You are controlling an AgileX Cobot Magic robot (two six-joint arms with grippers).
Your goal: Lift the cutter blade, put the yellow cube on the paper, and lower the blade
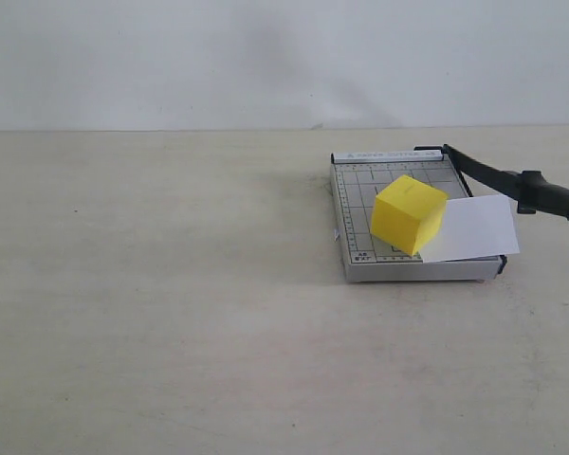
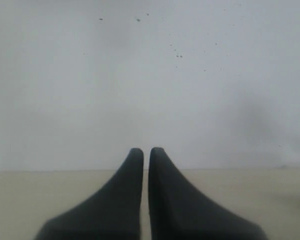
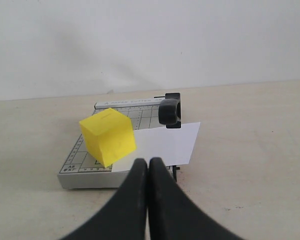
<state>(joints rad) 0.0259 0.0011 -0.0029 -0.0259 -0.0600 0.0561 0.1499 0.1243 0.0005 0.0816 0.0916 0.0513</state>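
Yellow cube [image 1: 409,213] sits on the grey trimmer board [image 1: 356,204], toward the right edge of the table [image 1: 171,284], and covers the left end of the paper [image 1: 479,227], which juts past the board's right edge. The cutter blade [image 1: 498,176] slants up from the board's far right corner, with its handle lifted clear of the board. The left gripper [image 2: 146,150] and the right gripper [image 3: 148,162] are both pressed closed on nothing.

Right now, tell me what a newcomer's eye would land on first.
The bright yellow cube, sitting on the grey trimmer board at the edge of the white paper. Next, the black cutter blade, raised, its handle jutting past the board's right side in the exterior view.
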